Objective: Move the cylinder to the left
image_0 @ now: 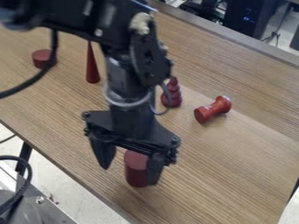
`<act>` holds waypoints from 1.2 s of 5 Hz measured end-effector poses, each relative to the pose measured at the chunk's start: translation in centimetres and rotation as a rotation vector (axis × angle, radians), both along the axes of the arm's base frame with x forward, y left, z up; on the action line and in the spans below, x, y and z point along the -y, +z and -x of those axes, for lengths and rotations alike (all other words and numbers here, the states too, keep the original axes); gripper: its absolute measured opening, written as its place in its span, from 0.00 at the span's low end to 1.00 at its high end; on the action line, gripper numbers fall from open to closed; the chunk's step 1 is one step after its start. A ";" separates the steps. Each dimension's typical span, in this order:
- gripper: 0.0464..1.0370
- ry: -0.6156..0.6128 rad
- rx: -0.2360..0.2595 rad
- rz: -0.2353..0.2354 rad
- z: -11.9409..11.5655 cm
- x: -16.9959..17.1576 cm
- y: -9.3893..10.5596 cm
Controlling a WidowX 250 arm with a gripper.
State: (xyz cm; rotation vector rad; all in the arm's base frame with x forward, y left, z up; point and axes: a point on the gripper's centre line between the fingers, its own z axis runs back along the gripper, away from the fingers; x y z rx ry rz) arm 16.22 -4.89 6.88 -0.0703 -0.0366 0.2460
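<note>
Camera view: a wood-grain table [234, 162] stands over pale floor [81, 202].

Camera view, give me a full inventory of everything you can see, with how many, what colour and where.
Tall cylinder: one, dark red, at the tool, partly behind a finger
Short cylinder: one, dark red, upper left on the table
Cone: one, dark red, upright, left of the arm
Ringed piece: one, dark red, upright, right of the arm
Spool-like piece: one, red-brown, tipped over, farther right
Table: one, wood-brown, centre
Case: one, black, upper right beyond the table
Arm: one, black, from upper left
Tool: one, black, open, below centre
</note>
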 end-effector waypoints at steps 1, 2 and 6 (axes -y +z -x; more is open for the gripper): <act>0.96 -0.010 0.000 -0.005 -0.3 0.6 -0.1; 0.96 0.008 0.012 -0.005 -0.6 0.6 0.0; 0.96 0.034 0.003 0.035 -3.1 -0.5 -1.5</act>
